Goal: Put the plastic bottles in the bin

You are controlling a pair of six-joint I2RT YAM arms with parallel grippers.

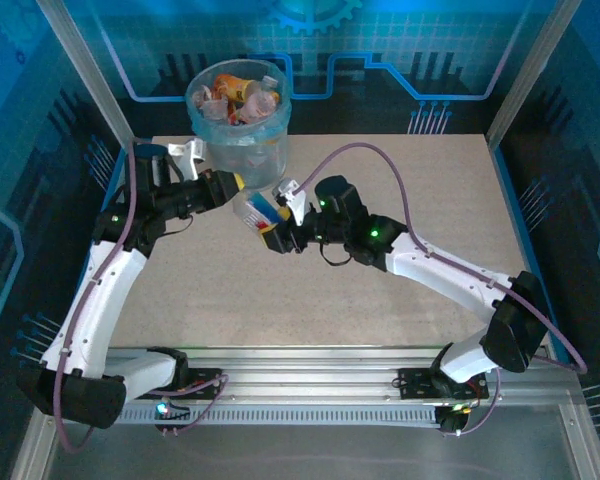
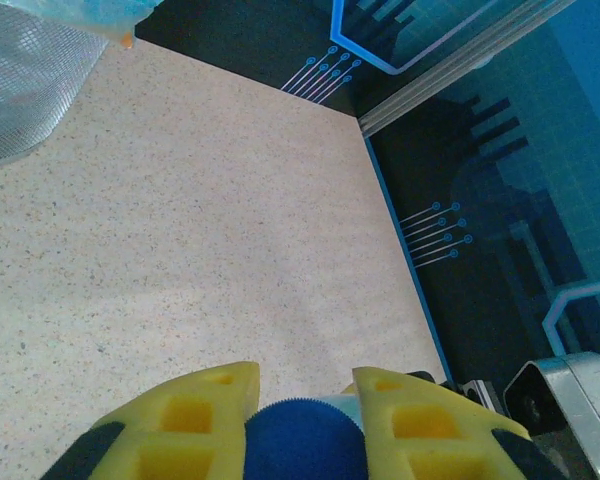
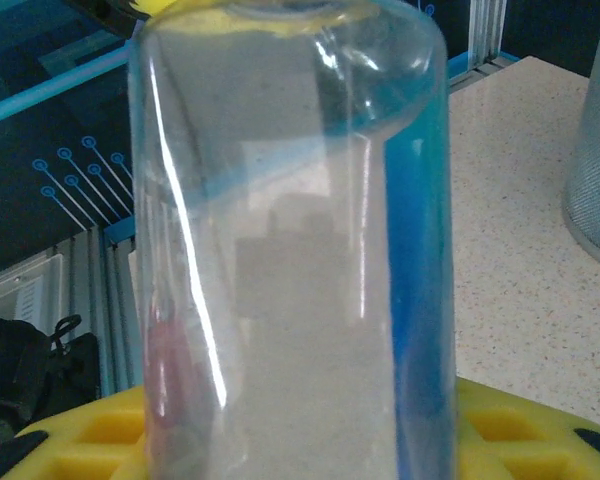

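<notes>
Held bottle: a small clear plastic bottle [image 1: 257, 208] with a blue, yellow and red label, lying tilted between the two grippers, just in front of the bin's wall.
Left gripper [image 1: 237, 184]: yellow fingers [image 2: 205, 410] closed on the bottle's round blue cap [image 2: 305, 445] — the left wrist view has the cap wedged between both of them.
Right gripper [image 1: 271, 228]: its yellow fingers [image 3: 525, 430] flank the bottle's other end, and the clear body rises straight up before the right wrist camera. Whether they press on it or stand just clear of it I cannot tell.
Bin: a round grey mesh bin lined with a translucent light-blue bag [image 1: 248, 155], standing at the far edge of the table, left of centre.
Bin contents: a heap of plastic bottles [image 1: 242, 92] up to the rim, with orange and pink labels among them.
In the way: the bin's wall stands just beyond the bottle and the left gripper. The two arms meet nose to nose there, with the bottle between them.
Mesh wall close up: at the upper left of the left wrist view [image 2: 20, 90] and at the right edge of the right wrist view [image 3: 595, 150].
Table: a speckled beige tabletop [image 1: 400, 300].
Cable: a purple cable [image 1: 380, 155] arcs up from the right arm — high over the tabletop.
Near edge: an aluminium rail [image 1: 310, 365] carrying both arm bases.
Surround: blue panels with a circuit pattern [image 1: 430, 50] behind aluminium posts [image 1: 90, 70].
</notes>
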